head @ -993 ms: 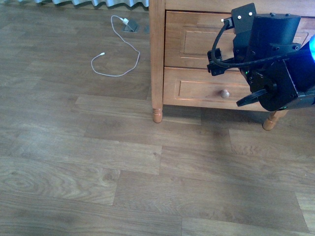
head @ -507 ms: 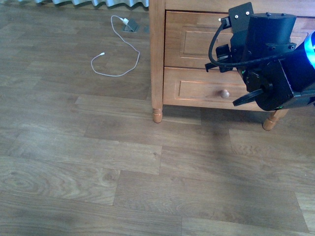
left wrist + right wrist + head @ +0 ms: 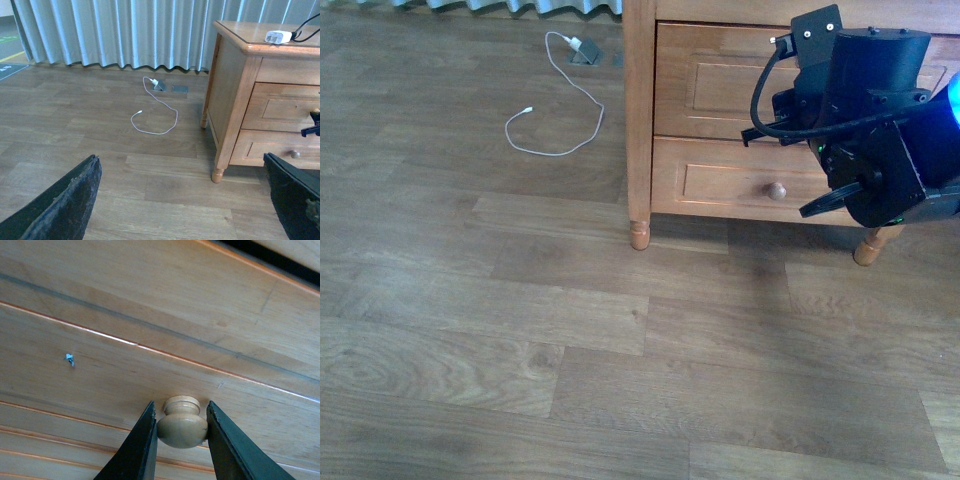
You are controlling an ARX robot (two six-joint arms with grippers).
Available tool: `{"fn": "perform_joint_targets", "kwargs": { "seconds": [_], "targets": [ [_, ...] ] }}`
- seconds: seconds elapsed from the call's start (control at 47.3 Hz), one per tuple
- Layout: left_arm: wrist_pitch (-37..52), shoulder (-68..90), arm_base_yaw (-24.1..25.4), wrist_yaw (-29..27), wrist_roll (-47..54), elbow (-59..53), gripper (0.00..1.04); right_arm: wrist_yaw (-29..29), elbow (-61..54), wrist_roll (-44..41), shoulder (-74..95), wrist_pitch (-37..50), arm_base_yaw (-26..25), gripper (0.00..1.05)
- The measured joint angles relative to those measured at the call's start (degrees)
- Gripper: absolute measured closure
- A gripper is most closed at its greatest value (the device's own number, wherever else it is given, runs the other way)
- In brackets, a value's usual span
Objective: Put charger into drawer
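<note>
The charger (image 3: 278,36), a small white block with a black cable running off it, lies on top of the wooden nightstand (image 3: 235,85). The drawer (image 3: 710,80) is the upper one, and its front looks flush with the frame. In the right wrist view my right gripper (image 3: 181,409) is shut on the drawer knob (image 3: 182,427), one finger pressed to each side. In the front view the black right arm (image 3: 870,120) covers that knob. My left gripper (image 3: 180,210) hangs open over the bare floor, well to the left of the nightstand, holding nothing.
A thin white cable (image 3: 560,100) with a small grey adapter lies on the floor left of the nightstand. The lower drawer's knob (image 3: 777,190) shows under my right arm. A nightstand leg (image 3: 639,235) stands on the floor. Curtains (image 3: 125,30) hang behind.
My right arm rose a little against the upper drawer front, then settled slightly back. The drawer front has not visibly moved out.
</note>
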Motion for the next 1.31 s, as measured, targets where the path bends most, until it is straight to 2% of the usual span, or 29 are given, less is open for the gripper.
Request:
{"fn": "perform_joint_targets", "kwargs": {
  "seconds": [0.296,0.486,0.634,0.718,0.739,0.972,1.141,1.246,1.268,1.31],
  "targets": [
    [0.02,0.00,0.00,-0.02,0.00,0.00,0.06,-3.93,-18.01,4.66,-9.99,4.42,-0.61,0.81],
    [0.00,0.00,0.00,-0.02,0.00,0.00,0.06,-10.40,-40.28,8.66,-24.37,6.01,-0.92,0.82],
    [0.02,0.00,0.00,0.00,0.00,0.00,0.06,-14.69,-52.81,10.71,-34.05,5.33,-1.46,0.84],
    [0.02,0.00,0.00,-0.02,0.00,0.00,0.06,-13.81,-57.00,11.43,-40.87,5.49,-1.90,1.02],
    [0.00,0.00,0.00,-0.02,0.00,0.00,0.06,-13.84,-57.42,11.37,-41.70,5.42,-1.95,1.03],
    [0.00,0.00,0.00,-0.02,0.00,0.00,0.06,-16.96,-63.01,12.17,-51.30,-0.37,-2.62,0.67],
    [0.00,0.00,0.00,-0.02,0.00,0.00,0.06,-20.44,-63.91,12.55,-72.48,-13.20,-9.42,0.28],
    [0.00,0.00,0.00,0.00,0.00,0.00,0.06,-23.32,-63.78,13.40,-82.82,-20.63,-13.42,0.09],
    [0.00,0.00,0.00,0.00,0.00,0.00,0.06,-24.20,-63.73,13.75,-85.42,-22.56,-14.51,0.06],
    [0.02,0.00,0.00,-0.02,0.00,0.00,0.06,-25.75,-63.73,14.03,-89.64,-25.53,-16.35,0.09]
  ]
}}
